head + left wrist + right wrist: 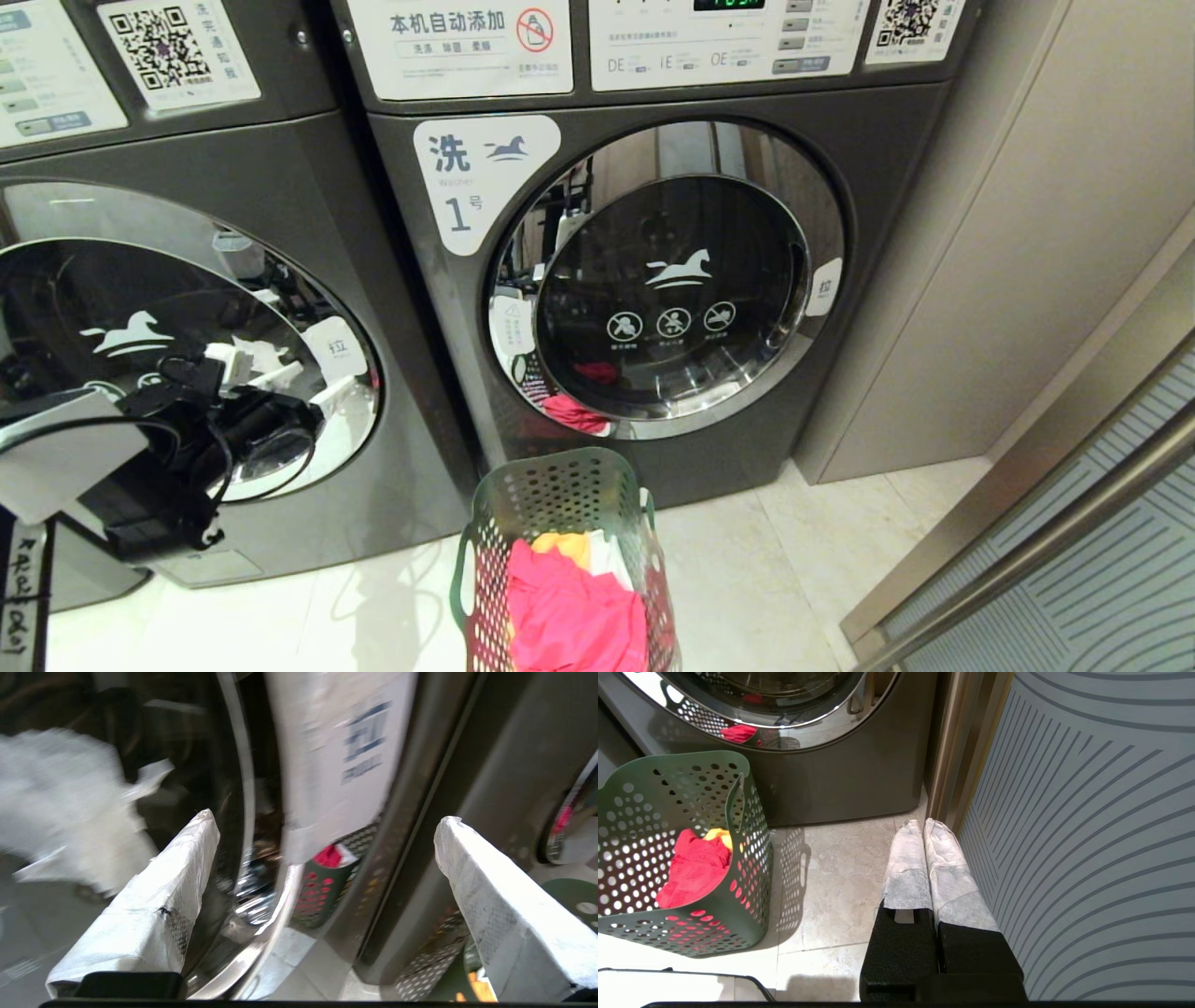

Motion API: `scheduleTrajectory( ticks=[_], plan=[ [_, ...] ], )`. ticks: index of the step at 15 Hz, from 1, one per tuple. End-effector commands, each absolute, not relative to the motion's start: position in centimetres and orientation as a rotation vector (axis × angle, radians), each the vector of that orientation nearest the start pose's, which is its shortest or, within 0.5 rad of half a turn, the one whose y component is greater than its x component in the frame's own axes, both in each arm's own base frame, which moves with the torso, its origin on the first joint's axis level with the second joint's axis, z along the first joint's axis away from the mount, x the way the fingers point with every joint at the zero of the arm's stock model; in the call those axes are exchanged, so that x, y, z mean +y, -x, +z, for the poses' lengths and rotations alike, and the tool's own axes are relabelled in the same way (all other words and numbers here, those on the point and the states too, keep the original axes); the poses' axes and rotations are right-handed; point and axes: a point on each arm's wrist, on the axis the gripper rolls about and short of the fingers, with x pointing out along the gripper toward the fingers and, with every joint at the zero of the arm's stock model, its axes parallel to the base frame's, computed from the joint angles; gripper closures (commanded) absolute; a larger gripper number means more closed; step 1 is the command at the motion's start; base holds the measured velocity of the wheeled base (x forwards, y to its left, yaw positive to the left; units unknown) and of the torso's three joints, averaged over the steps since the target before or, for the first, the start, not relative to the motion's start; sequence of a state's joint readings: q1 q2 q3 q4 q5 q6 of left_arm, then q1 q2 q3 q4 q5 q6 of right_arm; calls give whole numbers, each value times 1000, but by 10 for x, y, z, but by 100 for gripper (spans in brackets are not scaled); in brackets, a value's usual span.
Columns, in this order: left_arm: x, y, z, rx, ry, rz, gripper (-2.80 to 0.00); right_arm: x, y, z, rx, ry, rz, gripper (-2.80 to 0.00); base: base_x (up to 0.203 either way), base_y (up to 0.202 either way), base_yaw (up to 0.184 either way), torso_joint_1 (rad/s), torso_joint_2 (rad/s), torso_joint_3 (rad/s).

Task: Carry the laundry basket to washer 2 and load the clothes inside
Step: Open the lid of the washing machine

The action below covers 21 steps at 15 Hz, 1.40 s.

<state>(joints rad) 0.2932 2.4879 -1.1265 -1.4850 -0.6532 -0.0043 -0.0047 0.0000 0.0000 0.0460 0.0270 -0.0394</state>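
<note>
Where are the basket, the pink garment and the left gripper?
basket (560,490): head view, on its perforated back wall.
pink garment (569,611): head view, on the cloth heaped inside the basket.
left gripper (327,858): left wrist view, midway between its wide-open fingertips.

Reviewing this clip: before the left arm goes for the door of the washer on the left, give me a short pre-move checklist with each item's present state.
1. Left gripper open: ok, its fingers stand wide apart, close to the left washer door's chrome rim.
2. Left washer is number 2: cannot tell, no numeral shows; the middle washer reads 1.
3. Left washer door open: not ok, it looks shut.
4. Laundry basket set down: ok, on the floor before the middle washer.
5. Clothes loaded: not ok, they lie in the basket.
6. Right gripper clear: ok, shut, empty, low beside the striped panel.
</note>
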Motion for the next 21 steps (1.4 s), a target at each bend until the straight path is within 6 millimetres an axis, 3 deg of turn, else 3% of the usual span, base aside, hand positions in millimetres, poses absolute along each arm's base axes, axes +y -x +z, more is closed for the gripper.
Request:
scheduleTrajectory(
  ticks=[1,14,21],
  plan=[
    [114,-427,43,-118,-57,-376,-280,1,22,69,53,39,24,0,0,0,0,0,0,0],
    [88,-444,51,-162,-59,-452,-280,1,22,69,53,39,24,0,0,0,0,0,0,0],
    [90,-449,40,-138,-20,-493,-280,1,22,69,53,39,24,0,0,0,0,0,0,0]
  ],
)
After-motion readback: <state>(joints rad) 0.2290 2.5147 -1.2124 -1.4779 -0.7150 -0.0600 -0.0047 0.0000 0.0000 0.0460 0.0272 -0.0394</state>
